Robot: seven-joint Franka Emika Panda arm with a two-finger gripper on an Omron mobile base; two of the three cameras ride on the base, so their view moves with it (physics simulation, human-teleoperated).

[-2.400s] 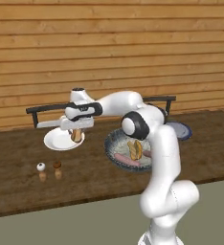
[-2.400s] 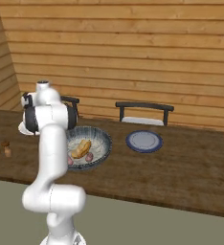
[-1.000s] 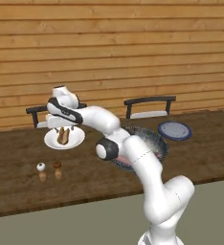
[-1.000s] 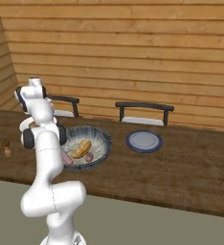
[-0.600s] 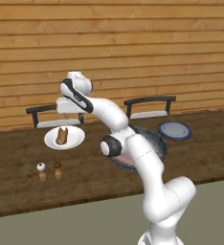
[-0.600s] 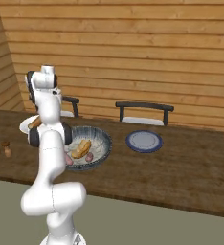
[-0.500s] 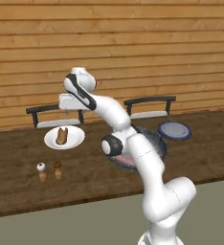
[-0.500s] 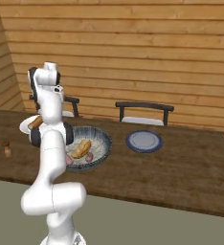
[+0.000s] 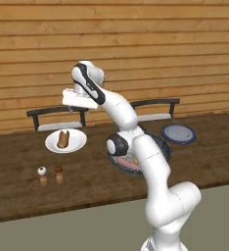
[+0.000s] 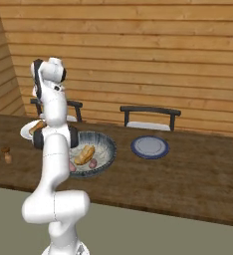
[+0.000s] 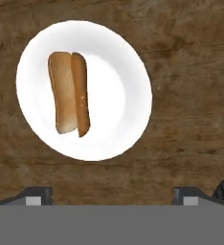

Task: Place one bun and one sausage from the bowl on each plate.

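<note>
A tan bun (image 11: 68, 93) lies on the glossy white plate (image 11: 118, 95), left of that plate's middle. My gripper (image 11: 113, 197) hangs well above the plate, open, with nothing between its fingertips (image 11: 37, 195). In the left base view the gripper (image 9: 80, 109) is raised above and just right of the white plate (image 9: 75, 143) with its bun (image 9: 62, 139). The patterned bowl (image 10: 106, 144) holds another bun (image 10: 83, 154) and a pinkish sausage (image 10: 92, 163); the arm hides much of the bowl (image 9: 163, 147) from the left. The blue-grey plate (image 10: 149, 147) (image 9: 178, 133) is bare.
Salt and pepper shakers (image 9: 42, 171) (image 9: 59, 170) stand near the table's front left. Two dark chairs (image 9: 53, 113) (image 10: 149, 113) sit against the far side of the wooden table (image 9: 87, 181), in front of a plank wall.
The gripper came down to the white plate with the bun, let it go, then rose and drew back to the right. The bun now lies on the plate.
</note>
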